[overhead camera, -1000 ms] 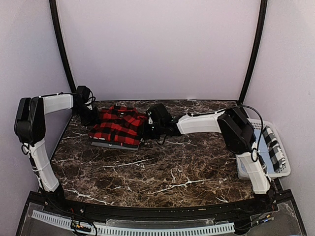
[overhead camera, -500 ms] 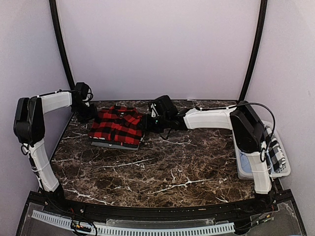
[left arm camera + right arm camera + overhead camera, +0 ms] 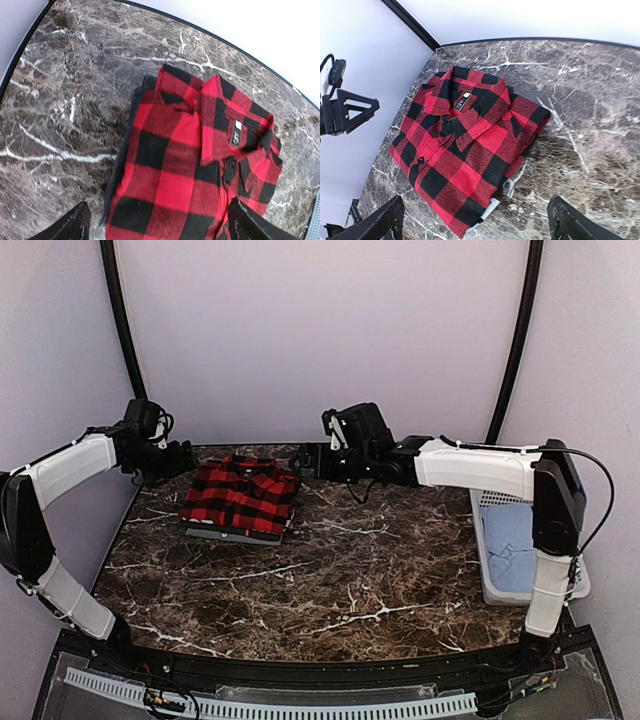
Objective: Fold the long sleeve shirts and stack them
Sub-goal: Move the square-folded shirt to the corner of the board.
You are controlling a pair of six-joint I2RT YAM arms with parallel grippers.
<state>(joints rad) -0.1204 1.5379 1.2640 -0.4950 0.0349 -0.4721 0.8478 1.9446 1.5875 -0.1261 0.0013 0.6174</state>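
Robot lab test cell, not a home: marble-look table w/ plain lilac backdrop behind it, black frame poles at its far corners, slotted cable duct along its near edge.

The red-and-black checked shirt is folded into a flat rectangle, front up and buttoned, collar toward the far edge. It lies on a folded dark shirt at the table's far left.

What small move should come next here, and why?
Probably pull the left gripper and right gripper back toward the near edge: both stand open and clear of the red check shirt, which lies folded on the dark shirt.
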